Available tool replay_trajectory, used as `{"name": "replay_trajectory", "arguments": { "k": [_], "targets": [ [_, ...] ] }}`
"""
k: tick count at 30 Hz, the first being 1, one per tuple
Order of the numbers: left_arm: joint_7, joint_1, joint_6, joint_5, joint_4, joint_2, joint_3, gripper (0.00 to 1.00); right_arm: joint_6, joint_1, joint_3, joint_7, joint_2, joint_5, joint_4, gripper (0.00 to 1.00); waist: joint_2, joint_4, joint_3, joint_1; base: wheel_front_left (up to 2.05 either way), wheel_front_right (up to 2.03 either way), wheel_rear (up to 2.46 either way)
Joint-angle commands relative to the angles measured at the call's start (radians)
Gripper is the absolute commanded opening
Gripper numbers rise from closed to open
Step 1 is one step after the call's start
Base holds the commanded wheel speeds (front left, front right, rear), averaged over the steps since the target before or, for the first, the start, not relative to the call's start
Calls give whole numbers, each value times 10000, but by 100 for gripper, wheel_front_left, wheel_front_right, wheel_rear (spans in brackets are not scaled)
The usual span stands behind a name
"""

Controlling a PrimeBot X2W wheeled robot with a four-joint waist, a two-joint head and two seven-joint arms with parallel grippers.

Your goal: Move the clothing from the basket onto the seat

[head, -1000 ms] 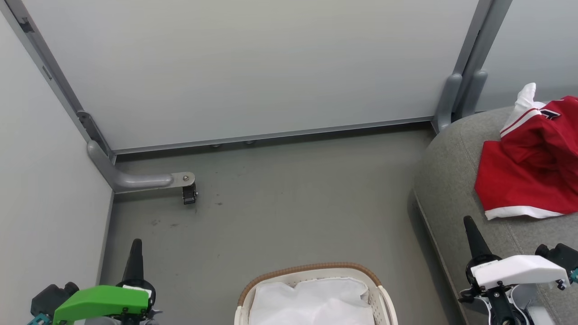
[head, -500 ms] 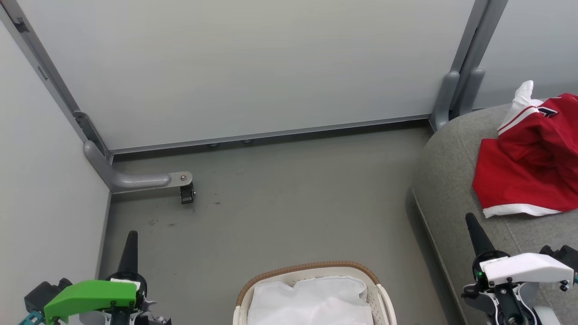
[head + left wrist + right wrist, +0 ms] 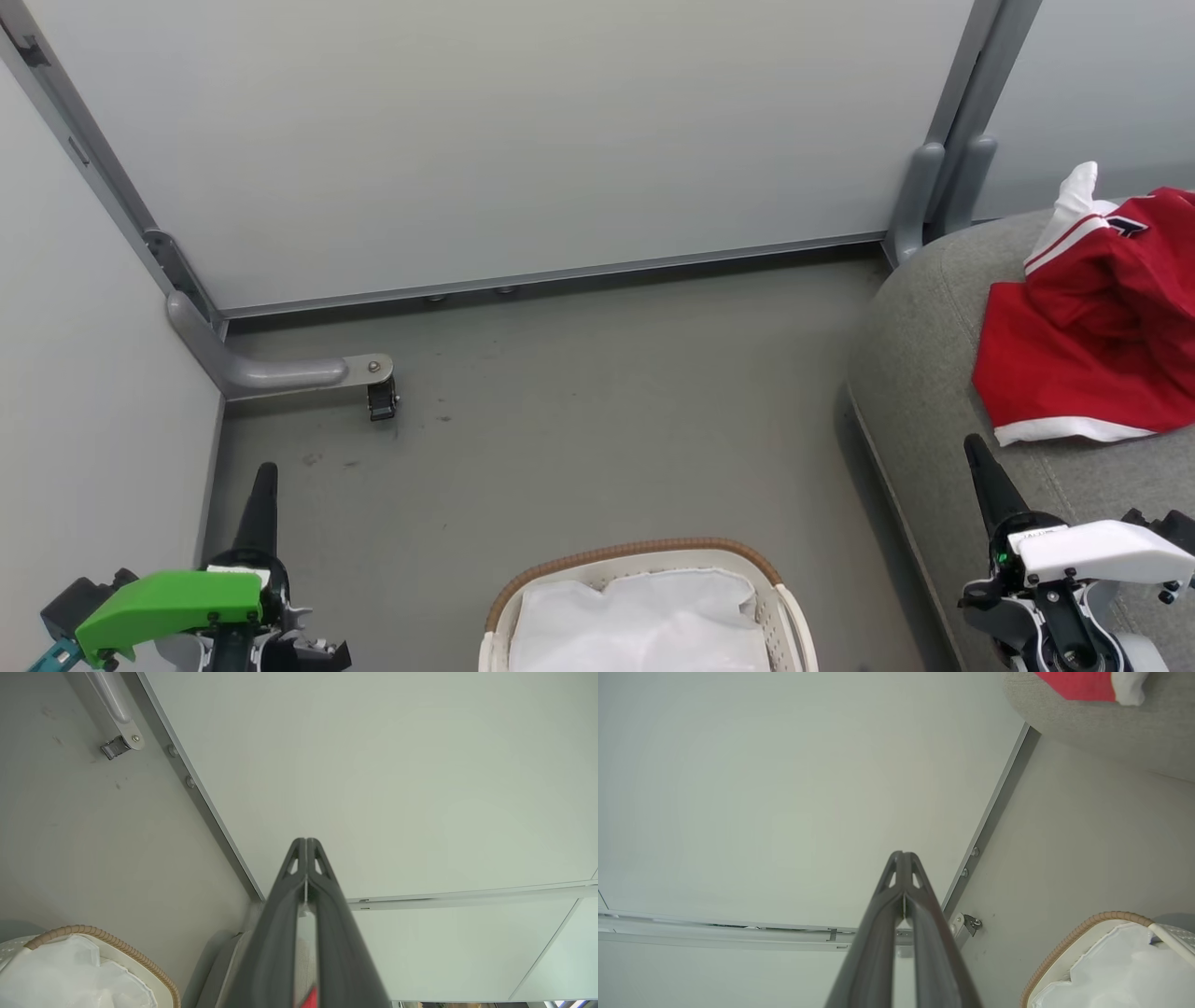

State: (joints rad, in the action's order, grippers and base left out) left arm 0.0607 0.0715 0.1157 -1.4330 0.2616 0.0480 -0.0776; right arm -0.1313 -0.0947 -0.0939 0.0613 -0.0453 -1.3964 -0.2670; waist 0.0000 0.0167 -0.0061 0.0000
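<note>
The clothing (image 3: 1092,355), red with white trim, lies bunched on the seat (image 3: 924,373) at the right edge of the head view, its lower hem well in from the cushion's rounded left edge. The basket (image 3: 644,551) sits at the bottom centre, cut off by the frame, with white fabric (image 3: 644,621) lying inside it. Open grey floor (image 3: 597,411) stretches from the basket's brown rim up to the wall panel (image 3: 523,140) and across to the seat. A grey bracket with a small caster (image 3: 373,397) juts out from the left corner.

The left gripper (image 3: 261,490) stands at the lower left over bare floor, beside the side wall, with its fingers pressed together and nothing between them. The right gripper (image 3: 982,465) stands at the lower right over the seat's front part, just below the clothing's white hem, fingers likewise together and empty. Both wrist views show the fingertips meeting.

A dark printed mark (image 3: 1125,225) on the clothing and a small label (image 3: 1036,536) on the right gripper's white housing are too small to read.
</note>
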Motion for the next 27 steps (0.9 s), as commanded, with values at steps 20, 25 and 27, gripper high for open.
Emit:
{"name": "replay_trajectory", "arguments": {
  "k": [20, 25, 27],
  "targets": [
    [429, 386, 154, -1356, -159, 38, -312, 0, 6, -173, -177, 422, -72, -1636, 209, 0, 0, -117, 65, 0, 0, 0, 0],
    [520, 448, 169, -1663, -175, 39, -367, 0, 7, -179, -207, 513, -76, -1994, 233, 0, 0, -146, 81, 0, 0, 0, 0],
    [532, 460, 173, -1781, -183, 40, -387, 0, 7, -181, -219, 548, -76, -2111, 246, 0, 0, -157, 87, 0, 0, 0, 0]
  ]
}}
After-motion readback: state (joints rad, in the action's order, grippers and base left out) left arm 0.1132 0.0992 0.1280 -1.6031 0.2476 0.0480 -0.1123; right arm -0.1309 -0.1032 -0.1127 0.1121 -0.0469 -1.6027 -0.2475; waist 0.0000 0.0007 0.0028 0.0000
